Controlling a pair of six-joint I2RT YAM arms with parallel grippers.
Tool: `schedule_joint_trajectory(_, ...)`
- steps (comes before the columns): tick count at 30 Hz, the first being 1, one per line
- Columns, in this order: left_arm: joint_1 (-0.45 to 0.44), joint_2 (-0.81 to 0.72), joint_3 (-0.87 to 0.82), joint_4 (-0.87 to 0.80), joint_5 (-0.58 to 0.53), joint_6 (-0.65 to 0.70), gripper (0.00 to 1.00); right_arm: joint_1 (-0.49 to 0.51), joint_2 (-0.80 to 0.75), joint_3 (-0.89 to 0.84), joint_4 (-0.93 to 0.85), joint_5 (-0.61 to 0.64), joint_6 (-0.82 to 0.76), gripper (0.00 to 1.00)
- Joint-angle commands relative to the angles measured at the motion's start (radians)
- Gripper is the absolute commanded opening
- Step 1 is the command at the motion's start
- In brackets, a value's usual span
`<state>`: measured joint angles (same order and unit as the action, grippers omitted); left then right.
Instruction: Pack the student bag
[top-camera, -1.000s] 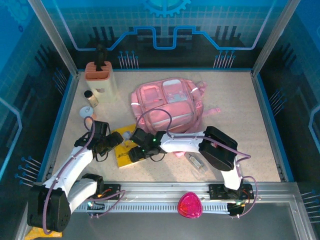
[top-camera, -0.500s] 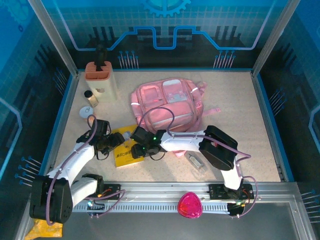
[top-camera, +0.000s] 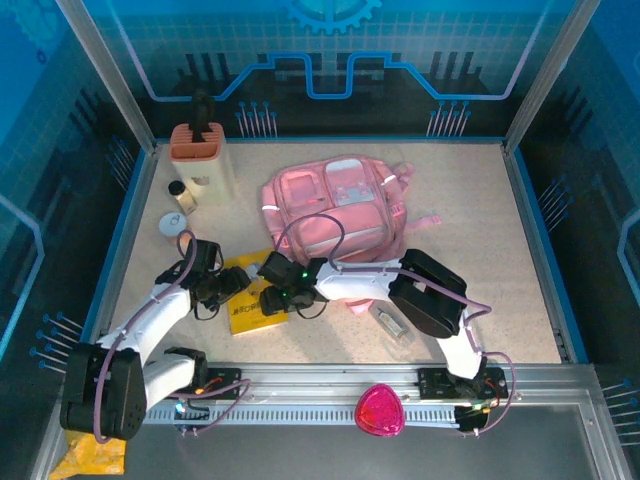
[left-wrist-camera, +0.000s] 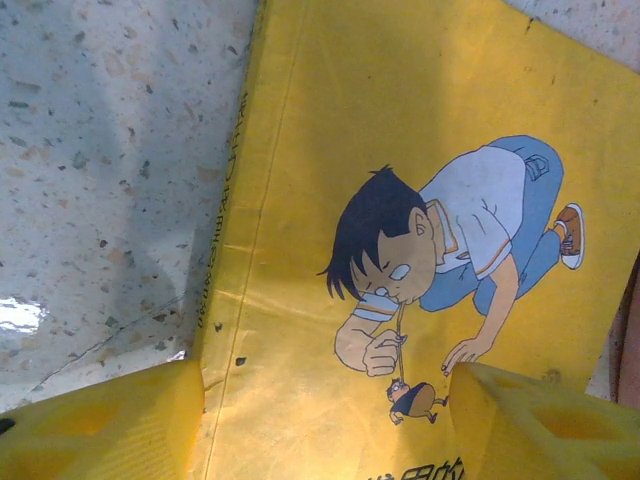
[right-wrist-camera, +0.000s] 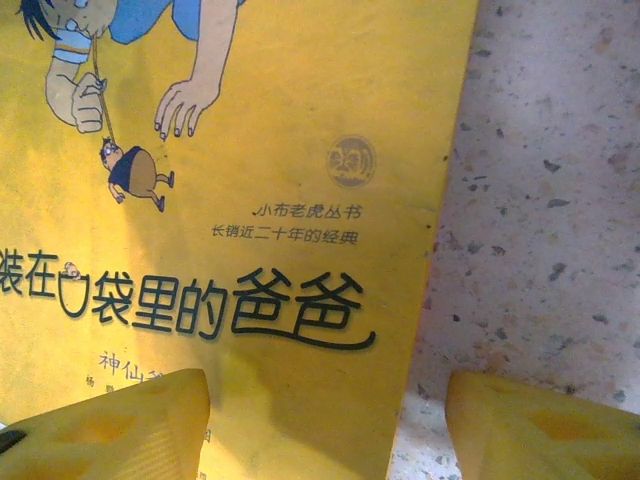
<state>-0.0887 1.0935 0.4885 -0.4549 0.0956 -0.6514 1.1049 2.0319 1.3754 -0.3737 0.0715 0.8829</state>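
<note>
The student bag lies flat at the middle back of the table, a soft pink backpack with its front pockets facing up. In front of it and to the left lies a yellow book with a cartoon boy on its cover. My left gripper hangs open low over the book's left part, its yellow fingertips wide apart. From the right, my right gripper reaches in, open, straddling the book's right edge. One of its fingers is over the cover and the other over bare table.
An orange-topped cream holder stands at the back left, with a small bottle and a white disc near it. A clear bottle lies right of the book. A small magenta rounded object sits on the front rail.
Both grippers have drawn a little closer together over the book and their jaws have narrowed slightly. The book has shifted slightly to the left.
</note>
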Motion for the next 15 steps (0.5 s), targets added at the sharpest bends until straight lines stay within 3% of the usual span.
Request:
schedule_joint_trajectory(1, 0.004, 0.017, -0.016, 0.025, 0.033, -0.005, 0.65, -0.008, 0.042, 0.037, 0.042, -0.007, -0.01, 0.65)
schedule_joint_trajectory(15, 0.002, 0.032, -0.03, 0.044, 0.052, -0.015, 0.61, -0.008, -0.012, 0.065, 0.051, -0.027, -0.029, 0.64)
